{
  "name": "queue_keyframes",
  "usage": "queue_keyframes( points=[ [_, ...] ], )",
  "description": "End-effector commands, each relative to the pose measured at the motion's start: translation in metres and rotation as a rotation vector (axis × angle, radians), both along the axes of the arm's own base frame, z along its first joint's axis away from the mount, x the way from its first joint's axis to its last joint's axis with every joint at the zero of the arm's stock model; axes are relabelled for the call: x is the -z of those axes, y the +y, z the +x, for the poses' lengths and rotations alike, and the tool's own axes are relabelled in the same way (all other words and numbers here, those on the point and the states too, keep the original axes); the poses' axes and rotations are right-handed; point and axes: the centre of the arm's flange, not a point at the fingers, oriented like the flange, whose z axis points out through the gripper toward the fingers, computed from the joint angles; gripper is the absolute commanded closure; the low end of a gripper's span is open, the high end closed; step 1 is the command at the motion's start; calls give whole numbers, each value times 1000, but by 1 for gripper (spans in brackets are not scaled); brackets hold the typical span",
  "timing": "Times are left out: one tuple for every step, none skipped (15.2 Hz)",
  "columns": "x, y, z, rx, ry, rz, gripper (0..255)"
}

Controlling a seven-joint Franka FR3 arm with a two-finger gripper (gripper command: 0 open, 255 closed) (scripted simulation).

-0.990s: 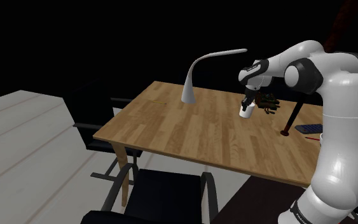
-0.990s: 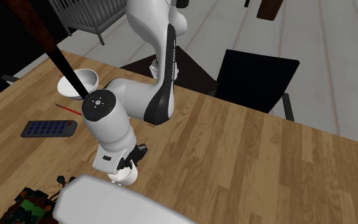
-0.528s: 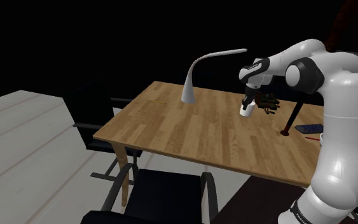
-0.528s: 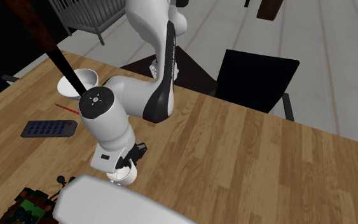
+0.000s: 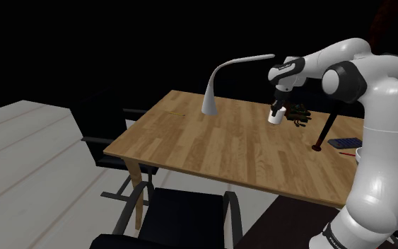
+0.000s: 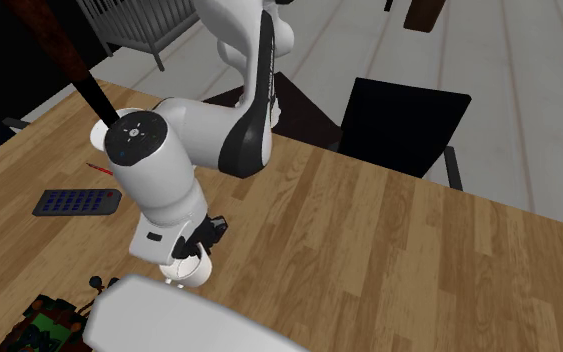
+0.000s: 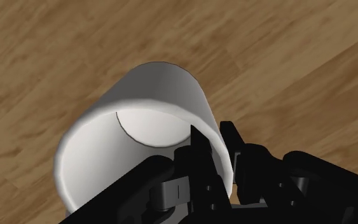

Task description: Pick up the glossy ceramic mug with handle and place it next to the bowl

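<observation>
1. the black gripper (image 7: 215, 147) is clamped on the rim of the white mug (image 7: 152, 95), one finger inside and one outside.
2. the mug seems to hang just above the wooden table (image 5: 211, 145), beyond the white lamp (image 5: 210, 99).

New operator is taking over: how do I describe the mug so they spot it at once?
Start at the wooden table and find the curved white lamp on it. To the shoulder view's right of the lamp, the arm's black gripper clasps the mug by its rim. It is a small plain white open cylinder, unlike the tall lamp and the dark tangled object beside it.
</observation>
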Motion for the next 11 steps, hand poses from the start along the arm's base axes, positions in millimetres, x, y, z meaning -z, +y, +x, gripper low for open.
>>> queue_keyframes(
  points=[
    [-11, 1, 0, 0, 0, 0, 255],
    [-17, 1, 0, 0, 0, 0, 255],
    [-22, 1, 0, 0, 0, 0, 255],
    [-27, 1, 0, 0, 0, 0, 255],
    [-32, 1, 0, 0, 0, 0, 255],
    [-38, 1, 0, 0, 0, 0, 255],
    [-43, 1, 0, 0, 0, 0, 255],
    [-48, 1, 0, 0, 0, 0, 255],
    [-54, 1, 0, 0, 0, 0, 255],
    [-59, 1, 0, 0, 0, 0, 255],
    [-64, 1, 0, 0, 0, 0, 255]
  ],
)
